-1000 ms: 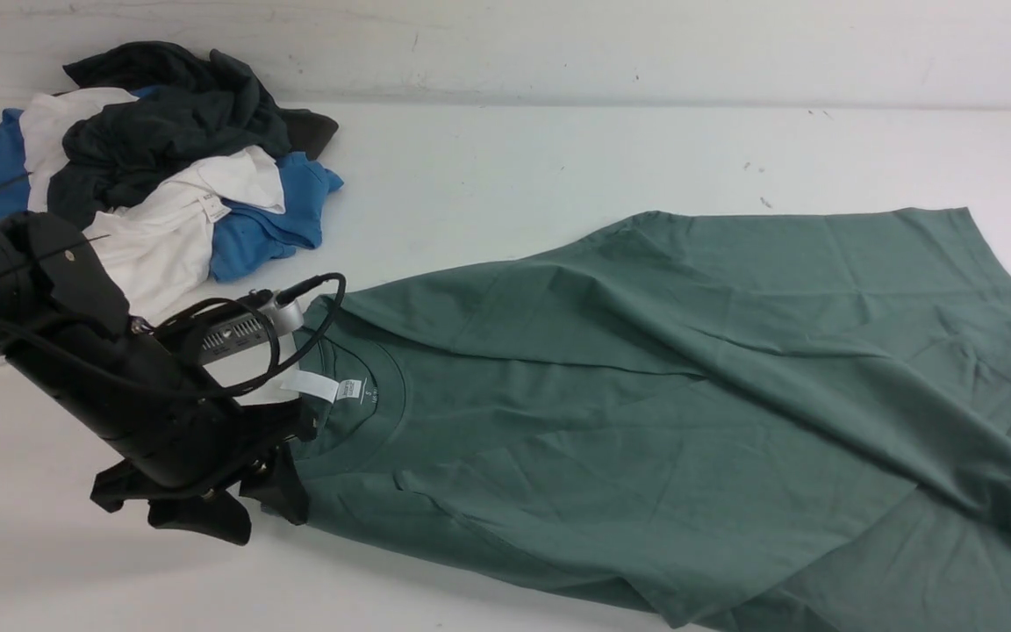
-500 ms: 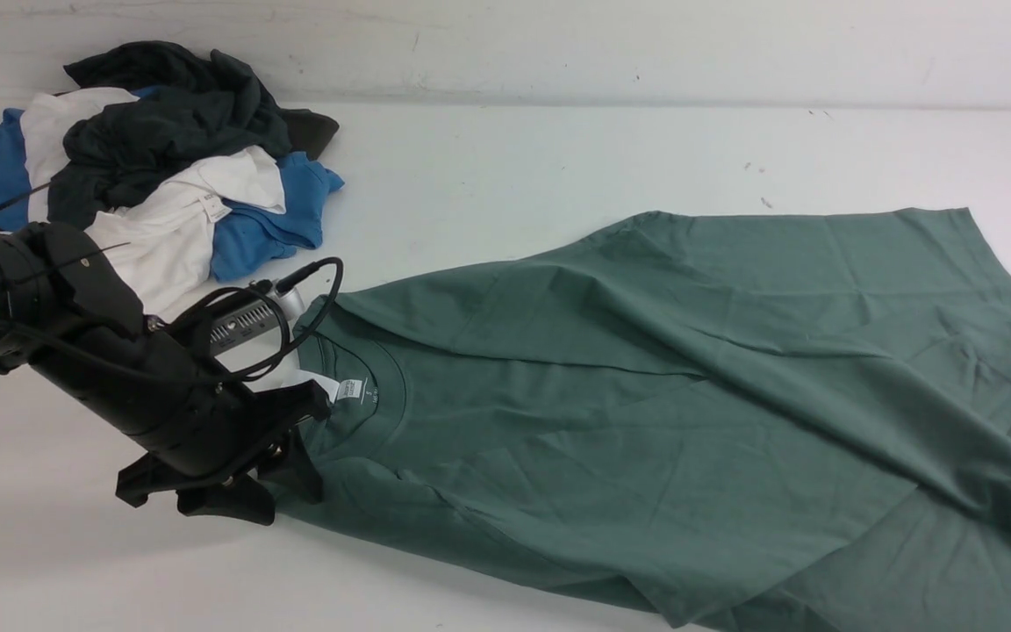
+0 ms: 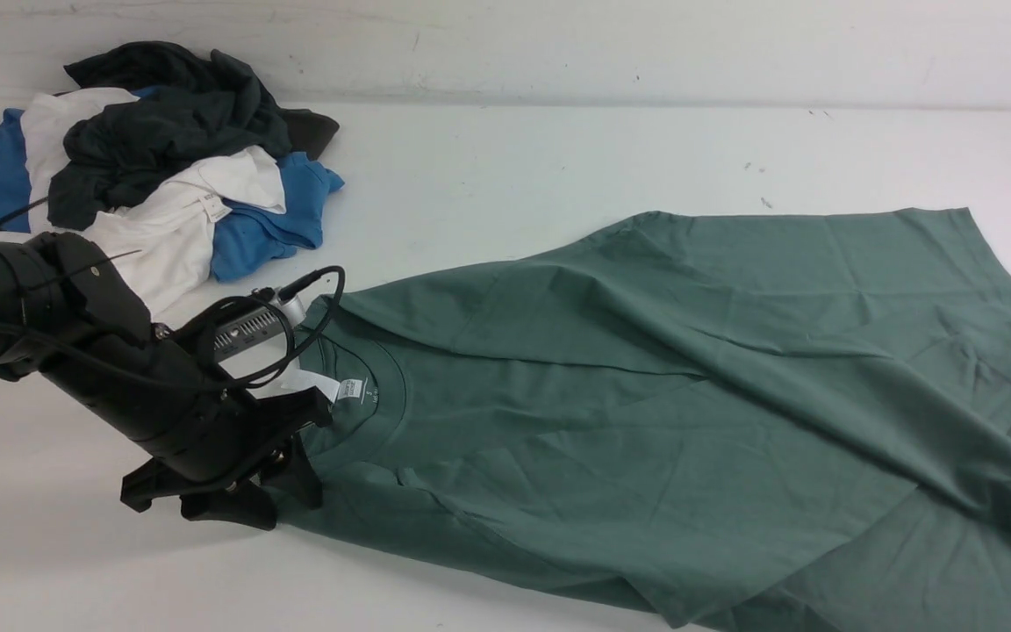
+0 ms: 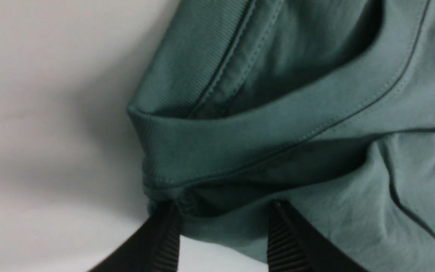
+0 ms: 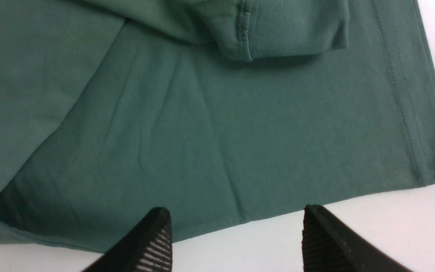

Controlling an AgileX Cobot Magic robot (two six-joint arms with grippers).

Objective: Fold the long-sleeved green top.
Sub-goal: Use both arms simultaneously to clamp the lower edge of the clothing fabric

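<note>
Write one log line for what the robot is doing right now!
left gripper: jaws at top's collar | right gripper: open, over hem | fold: not done

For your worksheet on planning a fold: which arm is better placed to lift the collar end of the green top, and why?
The left. Its hand sits at the green top's collar, fingers straddling the fabric edge beside it. The right hand hangs open over the hem at the far end.

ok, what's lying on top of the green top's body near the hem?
In the right wrist view a sleeve cuff lies folded across the green long-sleeved top, short of the hem. Whatever is beneath the fabric is hidden.
</note>
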